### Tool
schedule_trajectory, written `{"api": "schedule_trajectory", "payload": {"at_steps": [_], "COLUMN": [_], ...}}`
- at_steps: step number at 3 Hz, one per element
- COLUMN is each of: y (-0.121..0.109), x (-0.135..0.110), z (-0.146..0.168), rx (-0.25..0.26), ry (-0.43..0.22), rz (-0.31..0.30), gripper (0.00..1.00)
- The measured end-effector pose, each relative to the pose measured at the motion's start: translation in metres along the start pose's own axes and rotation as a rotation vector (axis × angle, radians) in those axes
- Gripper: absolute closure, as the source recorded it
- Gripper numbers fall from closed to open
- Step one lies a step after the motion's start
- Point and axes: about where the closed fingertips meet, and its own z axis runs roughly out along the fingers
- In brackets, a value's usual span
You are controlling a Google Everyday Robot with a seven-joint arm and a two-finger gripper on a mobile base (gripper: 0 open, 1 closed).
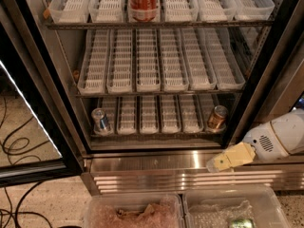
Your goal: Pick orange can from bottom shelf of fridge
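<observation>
Red cola can (143, 1), blue-and-silver can (100, 121)

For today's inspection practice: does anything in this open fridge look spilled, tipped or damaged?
Nothing stands out. The orange can and the blue-and-silver can stand in lanes on the bottom shelf; no spill shows. The gripper hangs outside, before the steel base.

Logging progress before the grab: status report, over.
Hand low right, in front of the steel base, outside the fridge. Orange can upright, bottom shelf, rightmost lane, not held. Nothing in front of can.
</observation>
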Motion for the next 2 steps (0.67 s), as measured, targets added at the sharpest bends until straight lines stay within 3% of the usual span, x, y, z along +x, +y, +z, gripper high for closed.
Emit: {"api": "schedule_trajectory", "payload": {"at_steps": [1,2], "y": [0.0000,0.0041], "x": [0.0000,0.0007], "z": [0.0000,0.0062], "rx": [0.000,-0.138], "ry": [0.000,-0.055], "rz": [0.000,0.023], "gripper": [0.00,0.00]}}
